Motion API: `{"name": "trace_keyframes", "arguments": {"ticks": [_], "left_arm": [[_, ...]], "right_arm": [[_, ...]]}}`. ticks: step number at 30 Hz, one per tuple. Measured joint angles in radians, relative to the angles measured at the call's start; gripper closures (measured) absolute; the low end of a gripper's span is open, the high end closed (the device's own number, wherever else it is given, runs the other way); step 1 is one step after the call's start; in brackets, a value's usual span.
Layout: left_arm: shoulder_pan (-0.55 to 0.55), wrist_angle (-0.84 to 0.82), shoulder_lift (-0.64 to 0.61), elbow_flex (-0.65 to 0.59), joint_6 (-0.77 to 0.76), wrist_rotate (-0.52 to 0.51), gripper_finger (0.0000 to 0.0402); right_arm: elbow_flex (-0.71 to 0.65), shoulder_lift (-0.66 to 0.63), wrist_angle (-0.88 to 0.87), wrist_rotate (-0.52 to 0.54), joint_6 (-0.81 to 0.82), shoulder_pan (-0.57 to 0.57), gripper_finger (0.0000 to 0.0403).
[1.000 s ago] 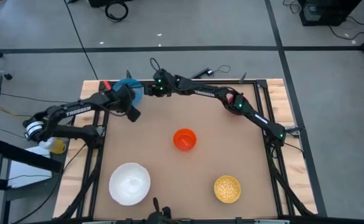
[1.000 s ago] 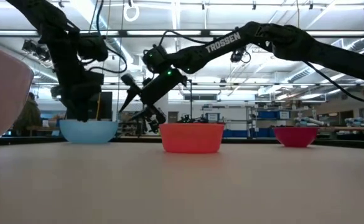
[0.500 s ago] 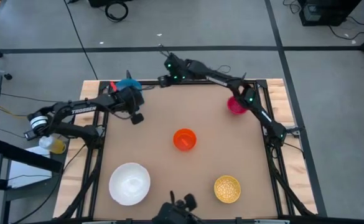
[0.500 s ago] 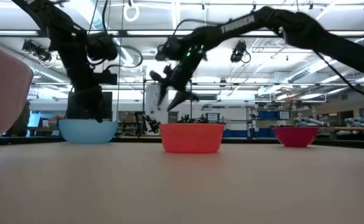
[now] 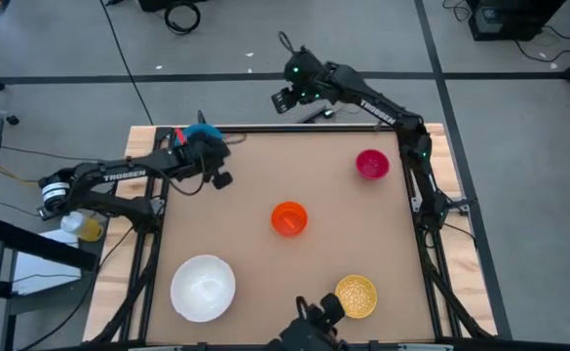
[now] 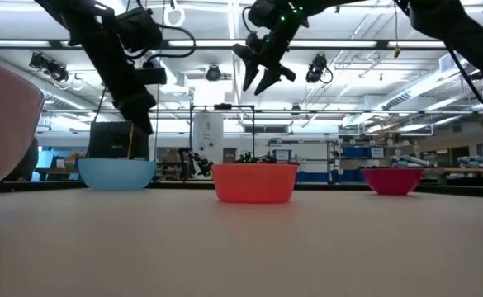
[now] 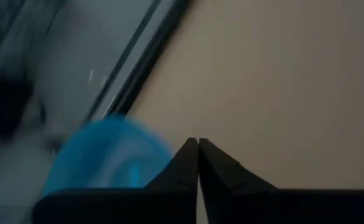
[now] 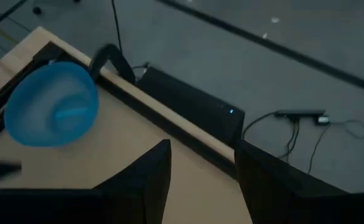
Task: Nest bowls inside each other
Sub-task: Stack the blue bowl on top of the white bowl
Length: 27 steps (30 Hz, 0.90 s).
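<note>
Five bowls stand on the brown table, each on its base. The light blue bowl (image 5: 203,130) (image 6: 117,173) sits at the far left corner, the magenta bowl (image 5: 371,164) far right, the orange bowl (image 5: 288,217) in the middle, the white bowl (image 5: 204,287) near left and the gold speckled bowl (image 5: 356,295) near right. My left gripper (image 5: 223,179) (image 7: 198,143) is shut on nothing, raised just right of the blue bowl (image 7: 104,155). My right gripper (image 5: 285,98) (image 8: 200,158) hangs open and high beyond the far edge.
A black bar (image 8: 188,106) and cables lie on the floor behind the table's far edge (image 5: 294,127). A dark device (image 5: 309,333) sits at the near edge. Bare tabletop lies between the bowls.
My left gripper has risen out of the blue bowl and moved a little toward the table's right. My right gripper has climbed steeply from beside the blue bowl, rolling as it went, out past the far edge. All the bowls have stayed where they were.
</note>
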Motion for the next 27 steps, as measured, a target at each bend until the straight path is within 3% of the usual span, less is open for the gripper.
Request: {"name": "trace_keyframes", "arguments": {"ticks": [5, 10, 15, 21, 27], "left_arm": [[0.114, -0.166, 0.002, 0.053, -0.16, 0.082, 0.0313], [0.205, -0.207, 0.019, 0.052, -0.161, 0.282, 0.0234], [0.21, -0.213, 0.072, 0.052, -0.097, 0.298, 0.0186], [0.213, -0.173, 0.221, 0.051, -0.009, 0.298, 0.0209], [0.214, -0.162, 0.303, 0.051, -0.01, 0.258, 0.0321]], "right_arm": [[0.0, 0.008, -0.05, -0.039, 0.004, -0.015, 0.022], [-0.035, 0.009, -0.056, -0.078, 0.013, -0.002, 0.022], [-0.058, 0.01, -0.063, -0.081, 0.019, 0.017, 0.022], [-0.064, 0.01, -0.062, -0.068, 0.034, 0.042, 0.022], [-0.064, 0.01, -0.066, -0.071, 0.022, 0.059, 0.022]]}}
